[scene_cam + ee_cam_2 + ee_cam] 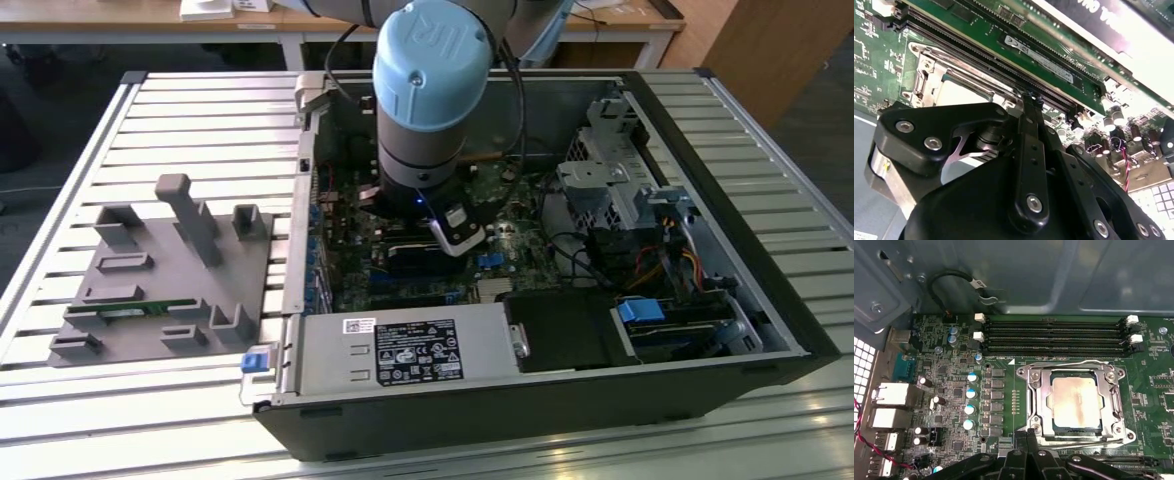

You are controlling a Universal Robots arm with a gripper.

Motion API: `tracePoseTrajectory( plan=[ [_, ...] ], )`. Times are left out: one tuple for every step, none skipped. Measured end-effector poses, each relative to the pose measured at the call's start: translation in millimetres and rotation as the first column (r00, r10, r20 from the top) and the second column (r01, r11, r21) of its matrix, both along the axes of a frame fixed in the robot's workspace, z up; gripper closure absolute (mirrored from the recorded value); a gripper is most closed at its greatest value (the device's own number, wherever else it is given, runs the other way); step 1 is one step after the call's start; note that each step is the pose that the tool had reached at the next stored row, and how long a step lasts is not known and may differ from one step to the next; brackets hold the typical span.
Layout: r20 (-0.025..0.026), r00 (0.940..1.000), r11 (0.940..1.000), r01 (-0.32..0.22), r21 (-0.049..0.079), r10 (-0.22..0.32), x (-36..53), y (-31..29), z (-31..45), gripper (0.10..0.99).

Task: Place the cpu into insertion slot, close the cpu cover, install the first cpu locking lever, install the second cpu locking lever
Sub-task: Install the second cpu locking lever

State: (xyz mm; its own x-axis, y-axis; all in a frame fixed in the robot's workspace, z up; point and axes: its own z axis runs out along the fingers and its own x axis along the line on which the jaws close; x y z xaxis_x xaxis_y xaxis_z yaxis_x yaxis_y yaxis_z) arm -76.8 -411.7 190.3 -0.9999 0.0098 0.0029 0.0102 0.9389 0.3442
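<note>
The cpu [1076,402], a silvery square, lies in the insertion slot [1030,426] on the green board. The cpu cover [1109,400], a silver frame, lies flat around it. One thin wire lever [1064,363] runs along the slot's side near the memory slots, another [1089,442] along the opposite side. My gripper [1027,434] is shut, its black fingertips [1029,130] pressed together at the slot's corner by that second lever's end. I cannot tell whether they touch it. In the second wrist view the cpu [961,92] shows just behind the gripper [1031,97]. The exterior view has the gripper [454,232] low inside the case.
Long black memory slots [1054,335] run beside the socket, and capacitors [971,392] stand on its other side. The open case holds a power supply [400,350] and a drive cage [601,180]. A grey fixture [160,280] sits at the exterior view's left.
</note>
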Motion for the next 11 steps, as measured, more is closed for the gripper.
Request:
tracePoseTrajectory(
  plan=[
    [0.0001,1.0,1.0,0.0,0.001,0.0,-0.2,0.1,-0.2,0.98],
    [0.0002,1.0,1.0,0.0,0.003,0.0,-0.2,0.3,-0.4,0.98],
    [0.0003,1.0,1.0,0.0,0.005,0.0,-0.3,0.4,-0.6,0.98],
    [0.0003,1.0,1.0,0.0,0.006,0.0,-0.4,0.6,-0.8,0.98],
    [0.0002,1.0,1.0,0.0,0.007,0.0,-0.5,0.7,-0.9,0.98],
    [0.0002,1.0,1.0,0.0,0.008,0.0,-0.5,0.9,-1.1,0.98],
    [0.0002,1.0,1.0,0.0,0.009,0.0,-0.5,1.2,-1.4,0.98],
    [0.0002,1.0,1.0,0.0,0.01,0.0,-0.5,1.5,-1.7,0.98],
    [0.0003,1.0,0.9999,0.0,0.011,0.0,-0.5,1.8,-2.0,0.98],
    [0.0003,1.0,0.9999,0.0,0.012,0.0,-0.5,2.1,-2.4,0.98],
    [0.0002,1.0,0.9999,0.0,0.013,0.0,-0.6,2.5,-2.8,0.98]
  ],
)
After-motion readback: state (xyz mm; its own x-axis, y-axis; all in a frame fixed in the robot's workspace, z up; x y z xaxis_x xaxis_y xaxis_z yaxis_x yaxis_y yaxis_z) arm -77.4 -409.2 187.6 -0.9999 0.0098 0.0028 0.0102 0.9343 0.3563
